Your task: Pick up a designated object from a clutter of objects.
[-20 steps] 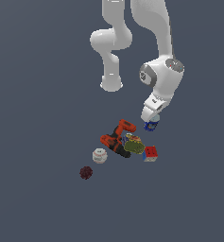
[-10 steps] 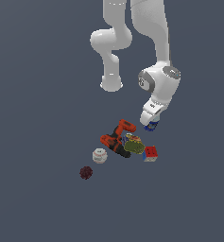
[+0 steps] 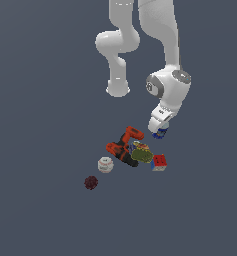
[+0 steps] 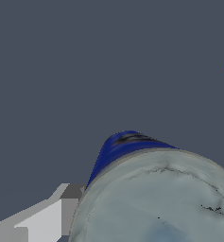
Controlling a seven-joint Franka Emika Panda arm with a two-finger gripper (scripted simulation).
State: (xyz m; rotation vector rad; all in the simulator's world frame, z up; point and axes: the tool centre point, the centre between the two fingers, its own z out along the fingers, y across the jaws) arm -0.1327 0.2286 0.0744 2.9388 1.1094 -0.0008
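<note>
1. Exterior view, read from its left: a dark red ball (image 3: 91, 182) lies alone on the grey tabletop (image 3: 40, 150), well apart from the rest; next comes a white baseball, then an orange-red and black power drill (image 3: 124, 146) with a yellow-green lumpy item (image 3: 142, 155) touching it, and a red-and-white colour cube (image 3: 159, 162) just beside that.
2. Furthest toward that view's right, the white arm's hand (image 3: 160, 131) hangs above and beside the clutter, with the small blue cylindrical can with a pale grey-silver top (image 3: 161, 133) at its tip, clear of the pile.
3. Wrist view: the can's silver top (image 4: 156, 198) fills the near field with its blue wall behind, and one pale finger (image 4: 42, 220) lies against its side. The second finger is out of sight, so the closing width is unclear; the hand appears to be clamped on the can.
4. Judgement: the grasp looks made but the lift has not begun, the can still on the tabletop.
5. Next move, as I judge it: raise straight up, holding the squeeze steady, and keep away from the cube and lumpy item below.
</note>
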